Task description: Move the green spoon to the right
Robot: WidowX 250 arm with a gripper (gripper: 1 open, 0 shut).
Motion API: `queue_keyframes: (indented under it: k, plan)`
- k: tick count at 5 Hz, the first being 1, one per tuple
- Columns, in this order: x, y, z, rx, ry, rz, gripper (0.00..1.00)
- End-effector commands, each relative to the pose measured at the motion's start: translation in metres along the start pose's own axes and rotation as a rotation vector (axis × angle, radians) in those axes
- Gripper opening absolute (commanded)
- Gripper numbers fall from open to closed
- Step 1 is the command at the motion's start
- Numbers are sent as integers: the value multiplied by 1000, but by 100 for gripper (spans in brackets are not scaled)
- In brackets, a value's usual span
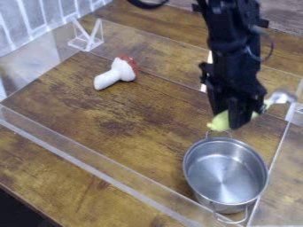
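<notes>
The green spoon (225, 118) hangs in the air at the right, its yellow-green handle low and its silver end (279, 97) pointing right toward the clear wall. My gripper (233, 108) points down and is shut on the spoon's handle, just above the far rim of the metal pot. The black arm comes down from the top of the view and hides part of the handle.
A silver metal pot (225, 174) stands at the front right, right under the spoon. A toy mushroom (113, 74) with a white stem and red cap lies at the left. Clear acrylic walls (83, 160) fence the wooden table (130, 115).
</notes>
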State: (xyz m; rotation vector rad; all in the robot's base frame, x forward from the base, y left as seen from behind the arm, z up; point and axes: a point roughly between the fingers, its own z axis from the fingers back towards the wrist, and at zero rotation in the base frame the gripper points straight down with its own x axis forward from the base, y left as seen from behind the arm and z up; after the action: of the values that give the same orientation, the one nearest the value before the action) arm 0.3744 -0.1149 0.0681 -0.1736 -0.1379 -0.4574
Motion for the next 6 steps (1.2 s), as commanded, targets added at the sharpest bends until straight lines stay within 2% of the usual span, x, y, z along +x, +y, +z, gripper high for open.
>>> queue_keyframes:
  k: [1,3,4,5,6]
  plan:
    - [21,35,22,23,-68,-28,0]
    - [33,53,6,-19,-26,-153,0]
    - [44,65,0,-9,-32,-44,0]
    - [52,64,7,-5,-38,-8,100]
    - [62,60,13,6,-45,18,100]
